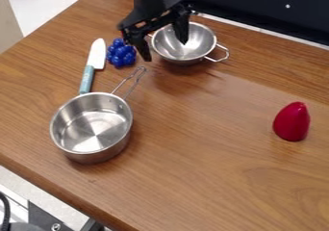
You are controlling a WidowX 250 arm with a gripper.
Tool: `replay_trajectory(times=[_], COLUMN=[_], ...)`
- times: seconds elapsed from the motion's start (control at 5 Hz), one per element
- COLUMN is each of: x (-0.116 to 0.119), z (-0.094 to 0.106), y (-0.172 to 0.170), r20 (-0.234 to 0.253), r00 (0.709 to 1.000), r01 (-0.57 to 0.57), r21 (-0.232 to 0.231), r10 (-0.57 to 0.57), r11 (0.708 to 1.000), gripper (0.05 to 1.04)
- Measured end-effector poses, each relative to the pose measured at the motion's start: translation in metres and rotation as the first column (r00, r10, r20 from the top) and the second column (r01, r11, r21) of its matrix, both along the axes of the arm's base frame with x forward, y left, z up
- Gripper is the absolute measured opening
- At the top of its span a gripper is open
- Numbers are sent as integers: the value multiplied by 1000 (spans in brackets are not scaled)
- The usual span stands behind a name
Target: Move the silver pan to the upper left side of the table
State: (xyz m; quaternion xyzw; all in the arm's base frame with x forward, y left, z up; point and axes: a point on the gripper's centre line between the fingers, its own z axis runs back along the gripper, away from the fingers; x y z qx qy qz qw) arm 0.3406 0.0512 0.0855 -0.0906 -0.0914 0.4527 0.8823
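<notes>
While the black two-finger metal gripper hangs at twelve o'clock, fingers apart, partly hiding the two-handled silver metal bowl, the long-handled silver metal pan sits at eight.

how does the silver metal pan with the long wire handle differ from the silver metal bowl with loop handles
The silver metal pan has one long wire handle, while the silver metal bowl has short loop handles on opposite sides. The pan's walls are straighter; the bowl's curve inward toward its base. The pan also looks larger than the bowl. Both are shiny, round and open side up.
</notes>
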Motion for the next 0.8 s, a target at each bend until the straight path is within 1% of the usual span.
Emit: replay_trajectory(times=[0.2, 0.4, 0.6, 0.8], x=[-7, -16, -30, -43], z=[-2, 11, 12, 12], y=[11, 33, 60, 81], r20=[0, 43, 15, -1], r00=[999, 990, 982, 975], r01=[41, 129, 185, 221], r21=[64, 124, 145, 138], r10=[-41, -135, -189, -223], r11=[997, 984, 972, 965], gripper=[998, 998, 998, 998])
